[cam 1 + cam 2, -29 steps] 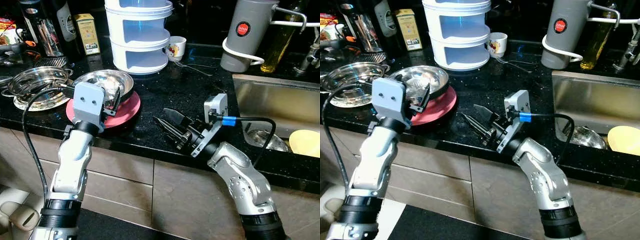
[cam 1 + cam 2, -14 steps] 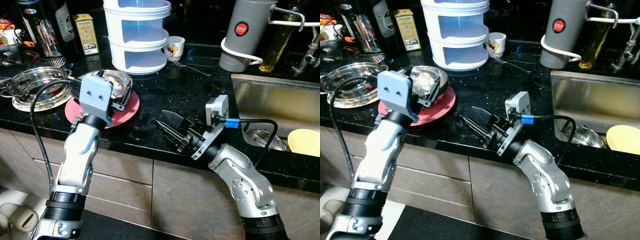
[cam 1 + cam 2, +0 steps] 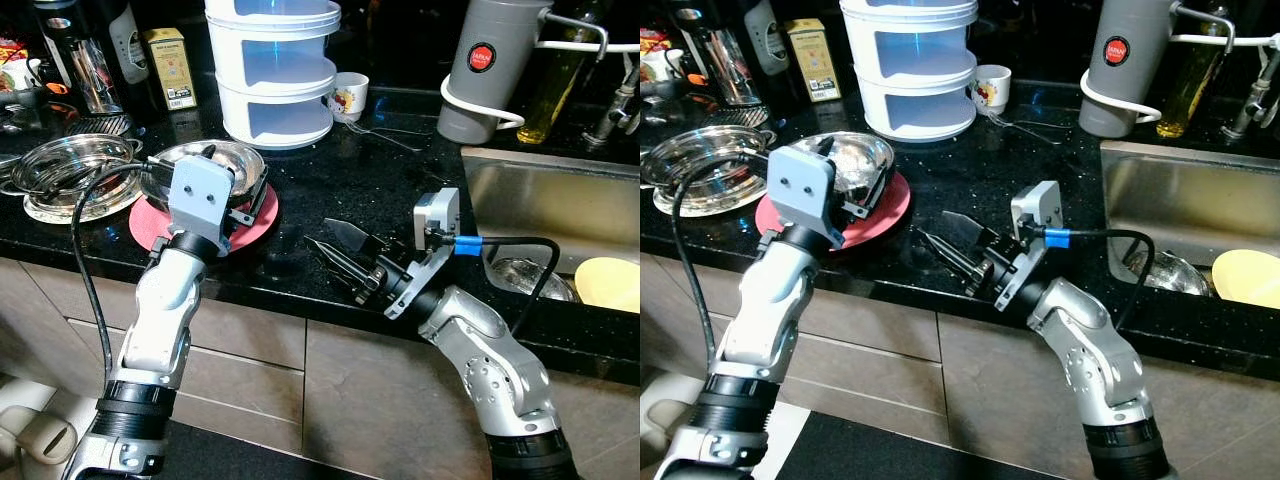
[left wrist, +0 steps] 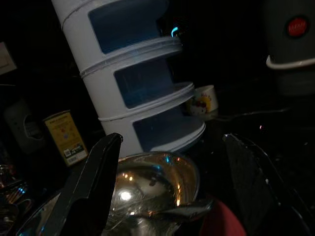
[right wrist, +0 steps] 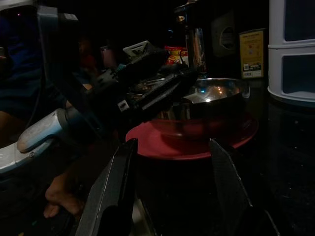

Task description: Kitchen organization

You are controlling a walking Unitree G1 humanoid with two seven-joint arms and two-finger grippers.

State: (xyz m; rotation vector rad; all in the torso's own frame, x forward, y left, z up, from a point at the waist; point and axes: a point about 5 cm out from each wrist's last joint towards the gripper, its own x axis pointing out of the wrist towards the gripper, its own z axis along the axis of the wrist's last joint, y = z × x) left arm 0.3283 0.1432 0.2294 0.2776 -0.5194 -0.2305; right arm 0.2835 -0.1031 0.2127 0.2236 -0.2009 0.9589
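Note:
A shiny steel bowl [image 3: 228, 156] sits on a red plate [image 3: 258, 214] at the left of the black counter [image 3: 350, 180]. My left gripper [image 3: 238, 178] is open and hovers at the bowl's near rim. In the left wrist view its fingers [image 4: 93, 182] stand wide apart with the bowl [image 4: 152, 182] low between them. My right gripper [image 3: 322, 235] is open too. It stays low over the counter's middle, right of the plate, pointing at the bowl [image 5: 216, 98] and plate [image 5: 197, 142] with nothing between its fingers.
A white tiered container [image 3: 275, 70] and a mug [image 3: 350, 95] stand behind the bowl. More steel dishes [image 3: 75, 170] lie far left. A grey flask [image 3: 485, 70] stands at the back right. The sink [image 3: 560, 210] on the right holds a yellow plate [image 3: 608, 283].
My left gripper has shifted right and farther over the steel bowl, still open. The right arm has hardly moved.

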